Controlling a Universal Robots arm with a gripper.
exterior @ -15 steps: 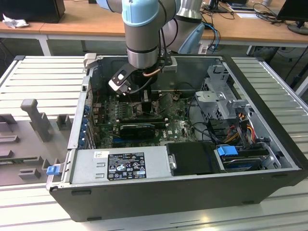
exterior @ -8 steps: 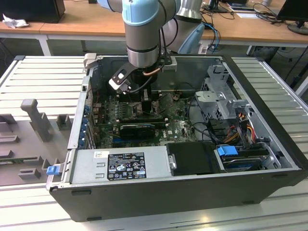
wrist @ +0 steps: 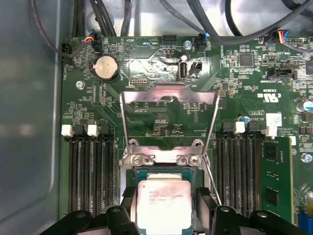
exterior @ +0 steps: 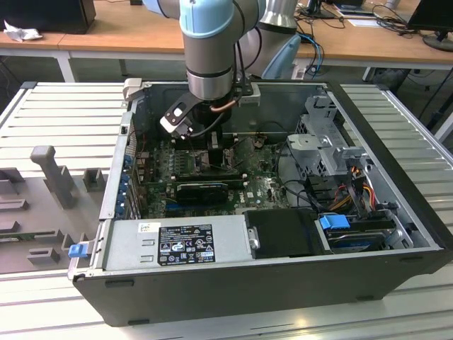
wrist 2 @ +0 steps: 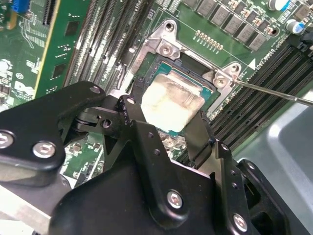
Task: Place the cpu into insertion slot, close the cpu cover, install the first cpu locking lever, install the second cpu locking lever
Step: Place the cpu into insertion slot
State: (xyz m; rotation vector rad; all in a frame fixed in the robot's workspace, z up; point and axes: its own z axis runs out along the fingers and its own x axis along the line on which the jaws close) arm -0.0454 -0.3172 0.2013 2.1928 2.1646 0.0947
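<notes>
Ribbed grey table [exterior: 64, 106] carries an open black case [exterior: 248, 283], and over the green motherboard [wrist: 244, 98] the black gripper [wrist 2: 165, 116] straddles the cpu [wrist 2: 172, 100]; clamped or loose, can't tell. Square, silvery, smeared, it lies flat, face-up, in the dark-framed insertion slot [wrist 2: 191, 62].

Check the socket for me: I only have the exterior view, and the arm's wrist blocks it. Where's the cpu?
Observer: In both wrist views the cpu is at the insertion slot, pale face up. I can't tell whether it is fully seated.
Operator: Tool on it?
Observer: Yes. In the second wrist view the tool straddles it, with its fingers beside two opposite edges.
Operator: Cover?
Observer: In the first wrist view the cpu cover is swung open, away from the slot, with nothing over the cpu.
</notes>
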